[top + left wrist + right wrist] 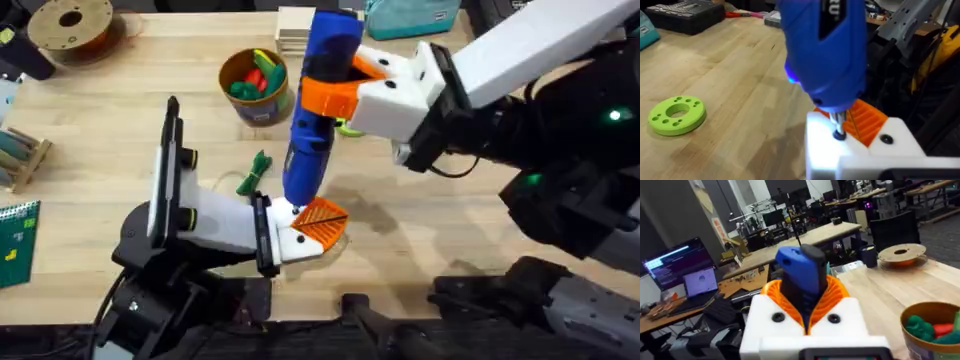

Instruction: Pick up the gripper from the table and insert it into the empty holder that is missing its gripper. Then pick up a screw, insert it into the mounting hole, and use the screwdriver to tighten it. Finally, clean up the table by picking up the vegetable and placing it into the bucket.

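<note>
My right jaws (335,85) are clamped on the screwdriver (312,110), orange pads pressed against either side of its blue body, and from the right wrist I see its black-capped top (800,272) wedged between the ribbed pads. I hold it nearly upright, leaning a little, with the thin metal tip (839,125) down on the white holder (832,147) of my left arm; a blue glow shows on the tool's lower body. On my left jaws (315,228) I cannot tell how far apart the fingers stand; an orange ribbed wedge (322,218) sits on the white block just beside the tip, and a dark screw head (885,139) shows on the neighbouring white face. At about 10 o'clock from the tip, near it on the counter (420,250), lies the dark-green leafy vegetable (255,172). Farther out, at roughly 11 o'clock, stands the bucket (255,85) with red, yellow and green toy vegetables inside. A lime-green ring (676,115) lies flat on the wood, well apart from the holder. At the far 10 o'clock corner rests a brown spool (70,25).
</note>
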